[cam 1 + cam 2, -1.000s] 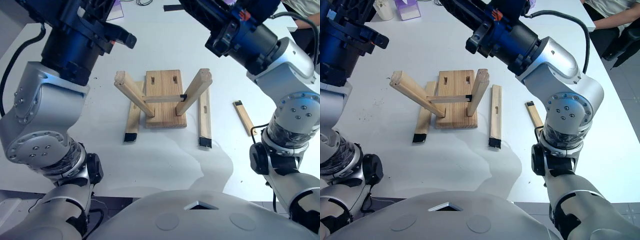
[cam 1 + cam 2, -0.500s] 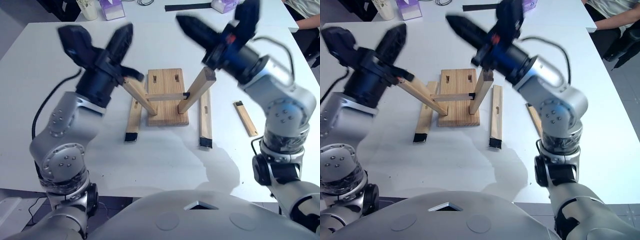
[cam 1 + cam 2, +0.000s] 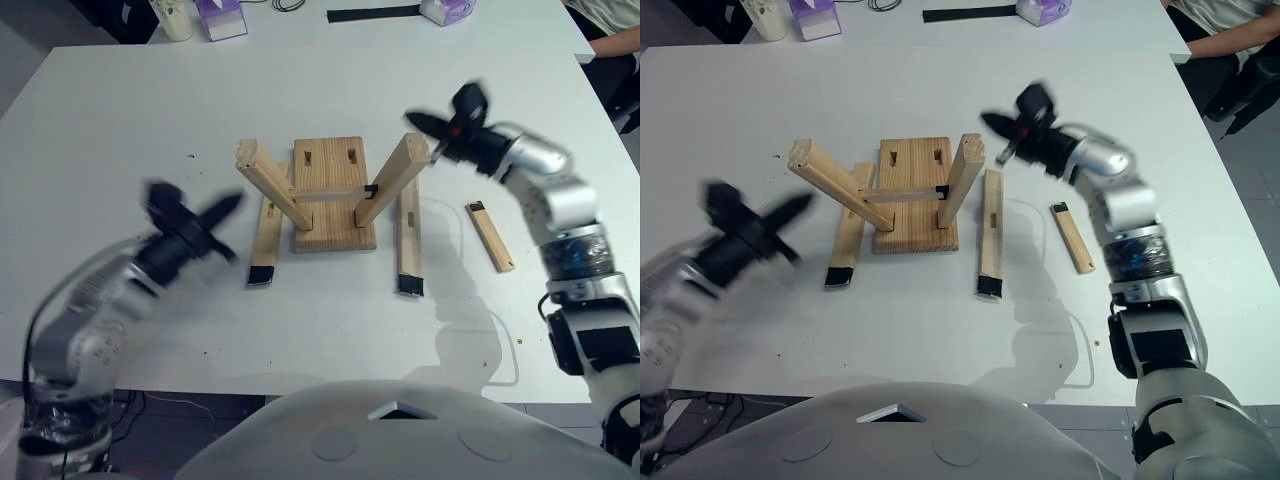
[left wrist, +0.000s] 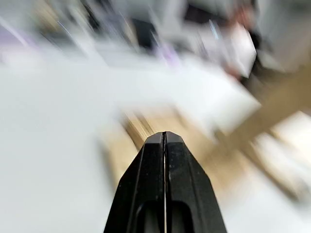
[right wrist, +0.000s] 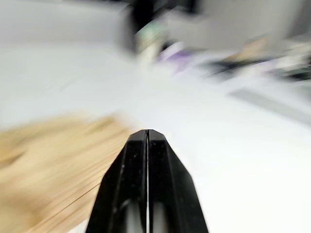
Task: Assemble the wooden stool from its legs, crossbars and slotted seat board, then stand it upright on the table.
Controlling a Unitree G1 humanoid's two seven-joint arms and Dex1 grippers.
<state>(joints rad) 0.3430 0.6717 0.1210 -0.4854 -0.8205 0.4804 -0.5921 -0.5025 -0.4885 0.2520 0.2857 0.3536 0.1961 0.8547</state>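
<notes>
Half-built stool on the desk (image 3: 120,120), nothing held.
left gripper (image 4: 165,135): fingers (image 4: 150,165) pressed together, empty; right gripper (image 5: 147,132) same, near the top of the right standing leg (image 3: 392,180). The seat board (image 3: 335,228) lies mid-desk, two legs and crossbar (image 3: 330,194) fitted. Next likely the half-built stool: turn it with both grippers. The leaning leg (image 3: 270,185) overhangs a loose leg (image 3: 265,240); spare crossbar (image 3: 490,236) lies apart.

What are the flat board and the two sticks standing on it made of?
Seat board and legs: light wood, seemingly unvarnished; you can see brown grain lines and a matt surface. Whether it is solid wood, I cannot tell.
</notes>
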